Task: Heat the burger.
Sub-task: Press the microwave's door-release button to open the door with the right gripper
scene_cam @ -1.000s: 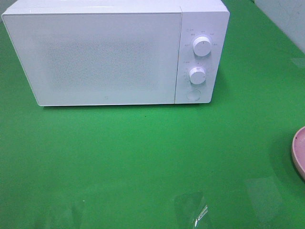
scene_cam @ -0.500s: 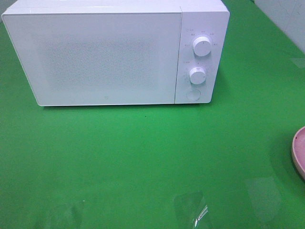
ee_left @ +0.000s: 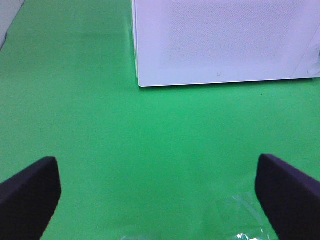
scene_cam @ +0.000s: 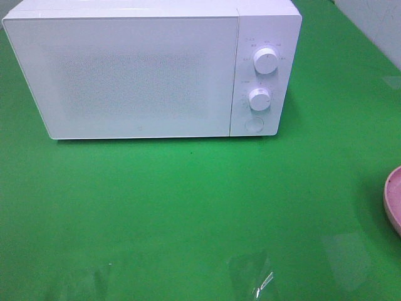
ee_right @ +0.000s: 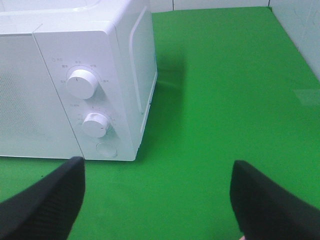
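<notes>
The burger shows in no view; whether it sits behind the shut, frosted door of the microwave (scene_cam: 125, 75) cannot be told. At the right edge of the green table (scene_cam: 188, 207) a pink plate (scene_cam: 393, 202) is cut off, only its rim showing. The left claw (ee_left: 160, 196) and right claw (ee_right: 159, 200) both gape wide, gripping nothing; only their fingertips are seen.
</notes>
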Motion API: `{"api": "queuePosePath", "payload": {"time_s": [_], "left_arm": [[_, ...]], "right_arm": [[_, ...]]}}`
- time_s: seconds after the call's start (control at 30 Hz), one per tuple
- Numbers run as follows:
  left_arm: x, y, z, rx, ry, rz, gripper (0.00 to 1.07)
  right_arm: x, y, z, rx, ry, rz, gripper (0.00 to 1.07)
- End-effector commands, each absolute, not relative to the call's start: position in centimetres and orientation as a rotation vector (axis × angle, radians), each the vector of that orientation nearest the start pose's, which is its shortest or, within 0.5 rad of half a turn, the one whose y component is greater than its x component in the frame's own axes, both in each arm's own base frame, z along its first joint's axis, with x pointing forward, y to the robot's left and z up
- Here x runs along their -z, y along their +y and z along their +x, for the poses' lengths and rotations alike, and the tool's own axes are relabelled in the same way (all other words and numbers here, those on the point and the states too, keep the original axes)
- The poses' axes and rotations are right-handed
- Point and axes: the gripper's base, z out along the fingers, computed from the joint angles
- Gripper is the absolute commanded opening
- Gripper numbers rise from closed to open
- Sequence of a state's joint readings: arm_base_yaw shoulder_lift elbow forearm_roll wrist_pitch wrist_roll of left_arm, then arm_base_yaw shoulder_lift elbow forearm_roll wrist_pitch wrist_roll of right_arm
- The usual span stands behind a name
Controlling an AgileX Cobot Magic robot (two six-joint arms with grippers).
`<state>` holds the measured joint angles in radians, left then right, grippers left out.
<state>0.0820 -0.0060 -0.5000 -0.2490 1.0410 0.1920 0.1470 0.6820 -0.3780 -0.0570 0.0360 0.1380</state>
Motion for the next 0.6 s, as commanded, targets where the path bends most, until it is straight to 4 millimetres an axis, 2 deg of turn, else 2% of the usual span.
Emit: {"api": "queuePosePath", "payload": {"time_s": [0.03, 0.47, 0.6], "left_arm": [[-28.0, -2.0, -0.8, 0.130, 1.976, 0.122, 0.98], [-28.0, -2.0, -0.8, 0.130, 1.976, 0.122, 0.98], [-28.0, -2.0, -0.8, 0.130, 1.976, 0.122, 0.98]], "right_arm": [[-27.1, 2.3, 15.8, -0.171, 1.810, -0.051, 0.75], [-25.0, 3.1, 19.8, -0.190, 1.782, -0.060, 0.75], [-23.3, 3.4, 21.8, -0.199, 1.772, -0.065, 0.75]]}}
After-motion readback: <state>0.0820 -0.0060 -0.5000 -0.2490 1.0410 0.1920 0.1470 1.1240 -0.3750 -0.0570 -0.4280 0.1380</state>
